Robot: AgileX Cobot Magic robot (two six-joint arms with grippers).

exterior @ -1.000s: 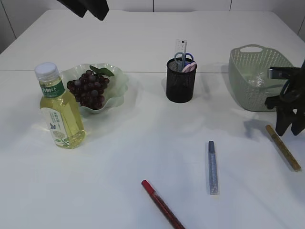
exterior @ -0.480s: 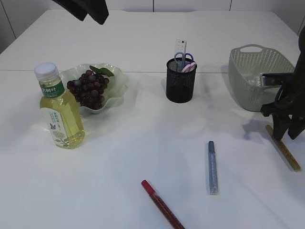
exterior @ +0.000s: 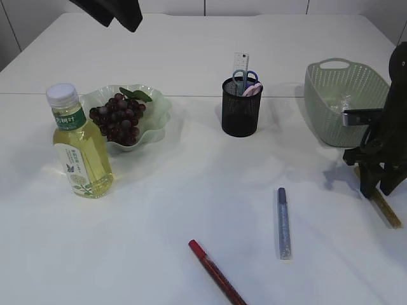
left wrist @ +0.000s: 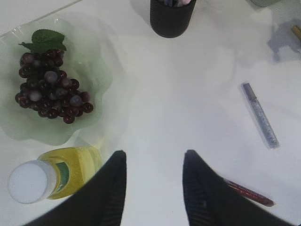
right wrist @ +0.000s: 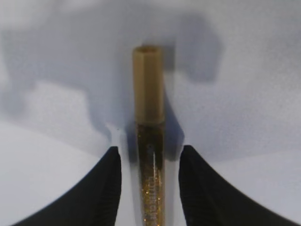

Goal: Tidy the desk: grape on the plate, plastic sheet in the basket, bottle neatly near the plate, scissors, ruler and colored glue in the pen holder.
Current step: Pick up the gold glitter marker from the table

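A gold glitter glue pen (right wrist: 149,117) lies on the white table, running straight between the jaws of my right gripper (right wrist: 150,149), which stands open and low astride it without touching. In the exterior view that gripper (exterior: 376,189) is at the right, over the gold pen (exterior: 386,210). A silver-blue glue pen (exterior: 283,222) and a red one (exterior: 215,272) lie nearer the front. Grapes (exterior: 117,117) rest on the green plate (exterior: 159,105), with the bottle (exterior: 77,149) upright beside it. Scissors (exterior: 245,76) and ruler (exterior: 240,62) stand in the black pen holder (exterior: 241,111). My left gripper (left wrist: 155,153) hangs open and empty, high up.
The green basket (exterior: 321,105) at the right rear holds the plastic sheet (exterior: 343,103), close behind my right arm. A pink item (exterior: 253,90) also sits in the pen holder. My left gripper (exterior: 121,19) hovers at the top left, above the plate.
My right gripper has come down and slightly left, settling over the far end of the gold glue pen. The left arm and the other objects have barely moved.
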